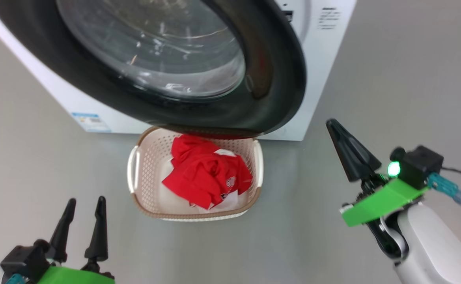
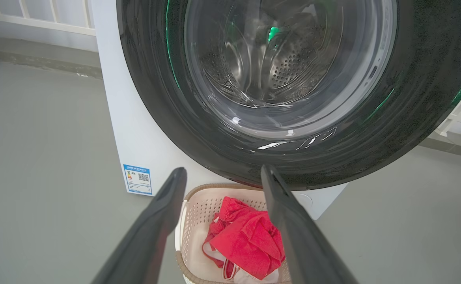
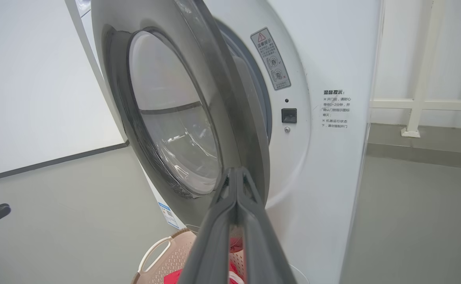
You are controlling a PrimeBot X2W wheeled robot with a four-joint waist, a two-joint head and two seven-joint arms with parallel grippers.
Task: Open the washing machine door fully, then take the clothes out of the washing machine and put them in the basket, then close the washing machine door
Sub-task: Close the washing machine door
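The washing machine door [image 1: 262,79], black-rimmed with a glass bowl, stands ajar from the white washing machine [image 1: 325,51] and hangs over the basket's far end. The cream basket [image 1: 145,205] sits on the floor in front, with the red clothes [image 1: 202,173] lying inside it. At the lower left my left gripper [image 1: 85,202] is open and empty, short of the basket. My right gripper [image 1: 330,124] is shut on nothing, to the right of the door's rim and apart from it. In the right wrist view its joined tips [image 3: 235,173] point at the door's edge [image 3: 230,118].
Grey floor surrounds the machine and basket. A blue label [image 2: 137,179] is stuck low on the washer front. The door latch socket [image 3: 288,115] sits on the washer's face. A white railing [image 3: 419,104] stands beyond the machine.
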